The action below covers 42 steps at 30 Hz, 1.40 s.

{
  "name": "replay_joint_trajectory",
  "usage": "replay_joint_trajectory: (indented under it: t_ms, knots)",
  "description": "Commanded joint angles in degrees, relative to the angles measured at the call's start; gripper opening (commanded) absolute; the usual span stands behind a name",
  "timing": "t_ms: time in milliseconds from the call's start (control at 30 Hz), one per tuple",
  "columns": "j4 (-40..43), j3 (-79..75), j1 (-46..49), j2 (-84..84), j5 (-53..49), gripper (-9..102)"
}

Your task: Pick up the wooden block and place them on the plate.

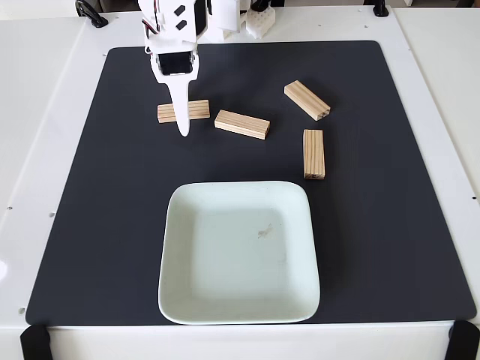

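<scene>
1. Fixed view, from above: the white arm reaches in from the top edge, and its hand (pixel 182 124) hangs over the leftmost wooden block (pixel 184 111), its long white finger crossing the block's middle and pointing toward the plate.
2. Whether the fingers stand apart or together cannot be told; just one tapering finger is plain, and nothing shows it pinching the block.
3. Four blocks lie on the black mat (pixel 90 187), none on the plate (pixel 238 253). Right of the first lies a second block (pixel 242 124), slightly slanted; a third (pixel 307 100) sits further right, angled; a fourth (pixel 313 154) lies lengthwise toward the camera, just beyond the plate's upper right corner.
4. The plate sits at the near middle of the mat, bare apart from a faint mark near its centre.
5. Judgement: the task looks barely begun. No block has been delivered; the first block seems not to be held yet, and all four blocks remain to be carried across.
6. The white worktop (pixel 45 90) surrounds the mat.
</scene>
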Motion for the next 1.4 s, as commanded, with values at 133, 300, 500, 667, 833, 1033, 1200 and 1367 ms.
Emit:
replay_joint_trajectory:
  t_ms: [133,300,500,667,833,1033,1200,1367]
  knots:
    - [-1.8,-0.9,-1.4,-0.6,1.3,38]
    - [-1.9,-0.3,-1.4,-0.7,1.3,38]
    - [-1.9,-0.1,-2.3,-0.7,1.3,29]
    - [-1.9,0.0,-2.4,-0.8,1.3,18]
    - [-2.1,-0.2,-2.4,-2.5,1.3,8]
    - [-4.6,-0.3,-2.4,-2.7,1.3,0]
    - [-3.8,-2.4,-2.5,1.5,2.4,0]
    - [-3.3,-5.9,-5.9,12.7,10.3,0]
